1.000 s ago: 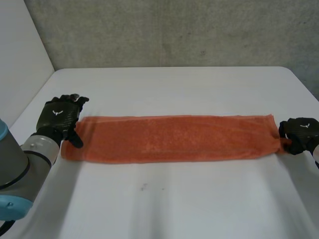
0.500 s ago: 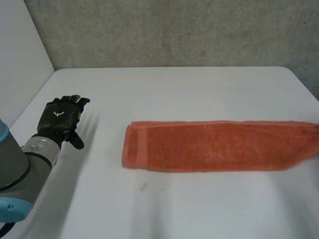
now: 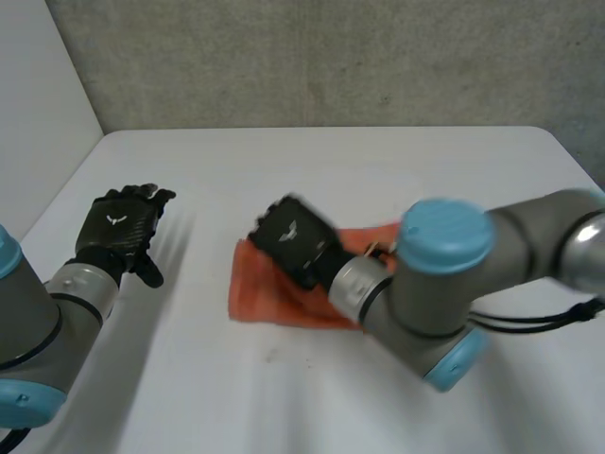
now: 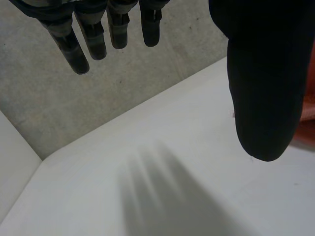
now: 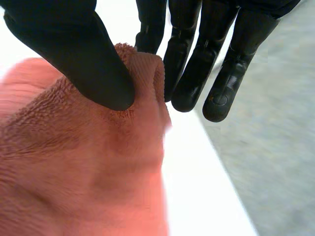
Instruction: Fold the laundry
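An orange towel point(image 3: 253, 295) lies bunched near the middle of the white table point(image 3: 331, 161), mostly covered by my right arm. My right hand point(image 3: 291, 241) hovers over the towel's left end. In the right wrist view its thumb point(image 5: 74, 54) pinches a fold of the towel point(image 5: 83, 172) against the fingers. My left hand point(image 3: 118, 227) hovers over the table at the left, well apart from the towel. Its fingers point(image 4: 93, 34) are straight and hold nothing. A sliver of the towel point(image 4: 309, 105) peeks out beyond its thumb.
My right forearm and elbow point(image 3: 440, 284) reach across the table's middle from the right. A grey wall point(image 3: 331, 57) runs behind the table, and a white panel point(image 3: 38, 113) stands at the left.
The left hand stayed open at the left. The right hand pulled the towel rightward, then carried its end across to the left over the rest of the towel.
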